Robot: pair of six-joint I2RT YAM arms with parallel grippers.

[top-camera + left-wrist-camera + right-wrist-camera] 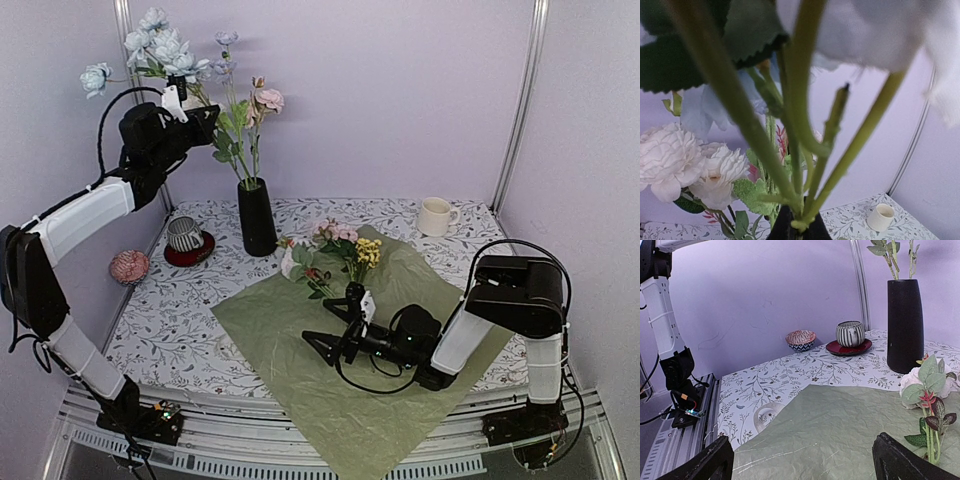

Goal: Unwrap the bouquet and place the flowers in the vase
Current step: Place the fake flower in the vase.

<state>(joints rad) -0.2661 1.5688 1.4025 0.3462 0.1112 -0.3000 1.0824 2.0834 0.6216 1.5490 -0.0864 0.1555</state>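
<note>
The left arm point(88, 215) climbs steeply from its base at the near left edge, bends at the elbow and reaches up and to the right. This carries the left gripper point(178, 100) high over the surface, above and to the left of the vase point(257, 218). Its jaws are pressed together on the held flowers point(160, 45), white and pale blue blooms that stand above the wrist. In the left wrist view their green stems point(805, 100) slant down and converge at the black jaws of the gripper; whether the tips sit inside the vase I cannot tell. A pink bloom point(268, 98) on a leafy stem stands in the vase. The right arm point(515, 290) is folded low, its forearm stretched leftward over the paper wrap point(300, 380), which lies spread flat, olive-green side up. The right gripper point(335, 322) hangs just above the sheet with its jaws spread wide and nothing between them. The loose flowers point(335, 250), pink, white and yellow, lie on the far part of the sheet, near that gripper and just beside the vase.
</note>
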